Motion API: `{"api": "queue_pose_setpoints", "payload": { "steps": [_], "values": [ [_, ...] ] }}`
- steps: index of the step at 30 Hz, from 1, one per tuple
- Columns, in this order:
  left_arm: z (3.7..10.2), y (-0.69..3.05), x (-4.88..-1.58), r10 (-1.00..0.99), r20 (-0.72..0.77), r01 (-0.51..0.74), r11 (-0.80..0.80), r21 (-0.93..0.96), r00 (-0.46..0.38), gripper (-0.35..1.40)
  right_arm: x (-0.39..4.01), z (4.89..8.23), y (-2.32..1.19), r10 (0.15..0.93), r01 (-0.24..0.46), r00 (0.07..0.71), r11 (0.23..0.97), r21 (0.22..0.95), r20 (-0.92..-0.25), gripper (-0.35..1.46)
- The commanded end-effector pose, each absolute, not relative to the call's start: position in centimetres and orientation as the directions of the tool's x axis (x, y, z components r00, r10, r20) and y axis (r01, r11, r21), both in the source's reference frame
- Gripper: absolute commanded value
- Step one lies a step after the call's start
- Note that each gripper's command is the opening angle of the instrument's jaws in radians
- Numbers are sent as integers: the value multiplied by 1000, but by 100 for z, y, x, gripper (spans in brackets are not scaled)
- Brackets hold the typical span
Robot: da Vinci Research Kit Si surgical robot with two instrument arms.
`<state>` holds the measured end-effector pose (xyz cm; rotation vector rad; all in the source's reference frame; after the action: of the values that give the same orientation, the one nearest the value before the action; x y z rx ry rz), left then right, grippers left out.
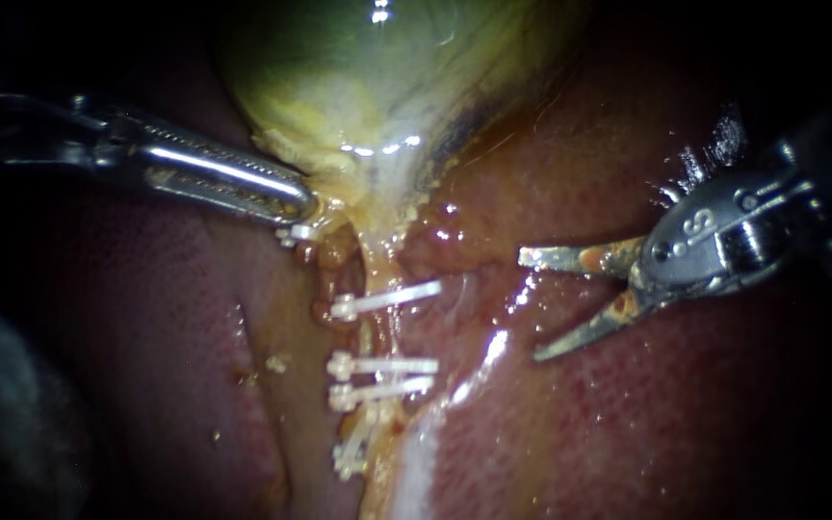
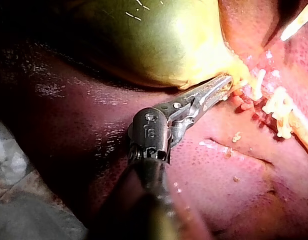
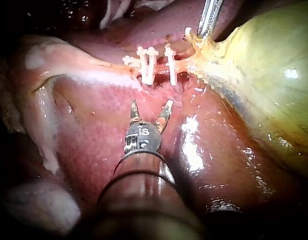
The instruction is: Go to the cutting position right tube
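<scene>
The right instrument (image 1: 530,306) is held with blades apart over the liver (image 1: 628,433), near the clipped tube (image 1: 377,332) but clear of it. The left instrument (image 1: 299,204) is clamped on the neck of the gallbladder (image 1: 368,77), above the clips (image 1: 387,366).

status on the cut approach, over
Left tool shut on gallbladder. Right tool open, short of the clipped tube. Only bare liver between.
</scene>
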<state>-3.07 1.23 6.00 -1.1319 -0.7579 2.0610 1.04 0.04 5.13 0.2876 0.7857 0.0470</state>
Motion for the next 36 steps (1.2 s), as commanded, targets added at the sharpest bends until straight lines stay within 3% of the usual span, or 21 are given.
{"api": "queue_pose_setpoints", "payload": {
  "steps": [1, 11, 18, 25, 29, 36],
  "values": [
    [598, 123, -304, 769, -491, -266, -615, -742, -410, -35, 104, 513, 4, 148, 65, 708, 960, 273, -690, 143],
    [536, 152, -258, 776, -513, -271, -617, -739, -367, -35, 104, 512, 4, 148, 66, 708, 960, 273, -691, 143],
    [526, 150, -253, 772, -520, -279, -624, -730, -365, -35, 106, 512, 4, 155, 63, 707, 958, 280, -690, 143],
    [530, 146, -255, 771, -522, -282, -626, -727, -365, -35, 120, 513, 1, 274, 10, 695, 921, 390, -665, 143],
    [531, 145, -256, 771, -523, -282, -626, -727, -365, -35, 132, 520, -8, 338, 6, 678, 886, 464, -653, 133],
    [533, 143, -257, 770, -524, -286, -628, -724, -364, -35, 165, 549, -27, 396, -7, 662, 852, 523, -636, 130]
  ]
}}
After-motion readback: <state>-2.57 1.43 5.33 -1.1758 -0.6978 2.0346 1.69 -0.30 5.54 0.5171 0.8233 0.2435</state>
